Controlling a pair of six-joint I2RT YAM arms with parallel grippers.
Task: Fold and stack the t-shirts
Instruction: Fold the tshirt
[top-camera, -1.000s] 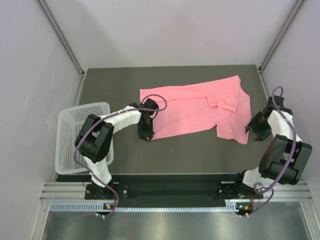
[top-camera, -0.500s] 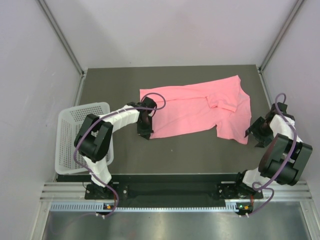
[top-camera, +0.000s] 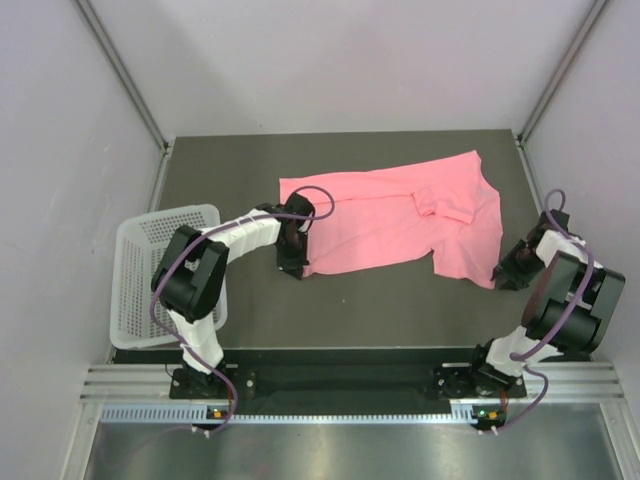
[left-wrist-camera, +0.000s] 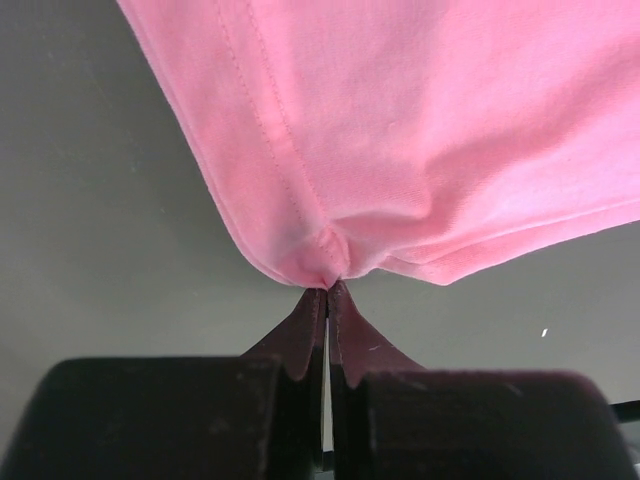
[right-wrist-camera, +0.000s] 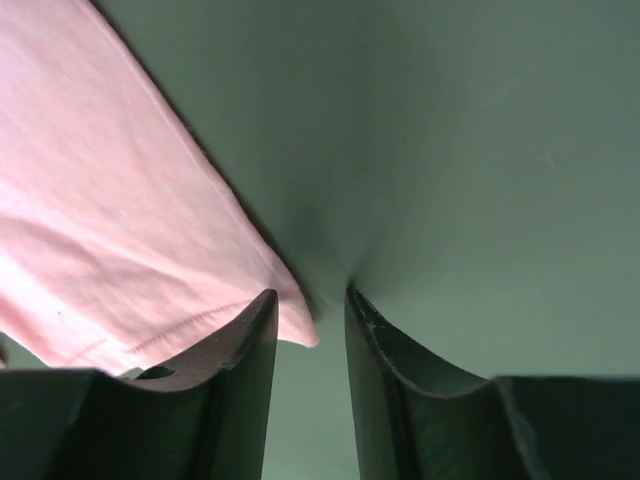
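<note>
My right gripper (right-wrist-camera: 310, 298) dropped to t-shirt (top-camera: 390, 225) corner at four o'clock, jaws narrowed, still apart, nothing pinched. My left gripper (left-wrist-camera: 327, 287) clamps eight-o'clock corner, ready for fold.

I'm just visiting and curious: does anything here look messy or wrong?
Nothing spilled or broken. The t-shirt lies slanted and rumpled on the table, one flap folded over on itself. The left pincer is shut on one corner, bunching the cloth there.
</note>
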